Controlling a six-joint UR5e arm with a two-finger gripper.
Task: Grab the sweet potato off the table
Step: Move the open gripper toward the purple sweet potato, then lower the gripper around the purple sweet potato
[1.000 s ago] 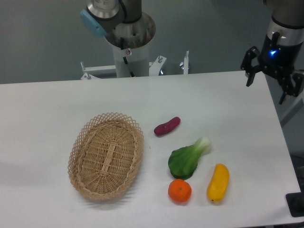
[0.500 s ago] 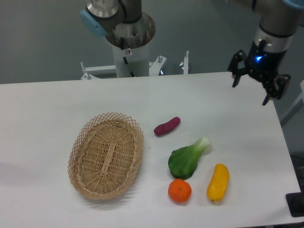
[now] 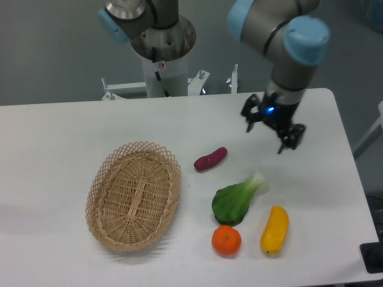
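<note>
The sweet potato (image 3: 210,159), small and reddish-purple, lies on the white table (image 3: 72,131) near the middle, just right of the basket. My gripper (image 3: 266,135) hangs open and empty above the table, up and to the right of the sweet potato, apart from it. Its two dark fingers point down, spread apart.
An oval wicker basket (image 3: 134,195) sits left of the sweet potato. A green leafy vegetable (image 3: 234,201), a round orange fruit (image 3: 226,240) and a yellow oblong vegetable (image 3: 274,229) lie at the front right. The robot base (image 3: 163,54) stands behind the table.
My gripper has moved left and a little down, from beyond the table's right edge to over the table near the sweet potato. It stays open. The objects have not moved.
</note>
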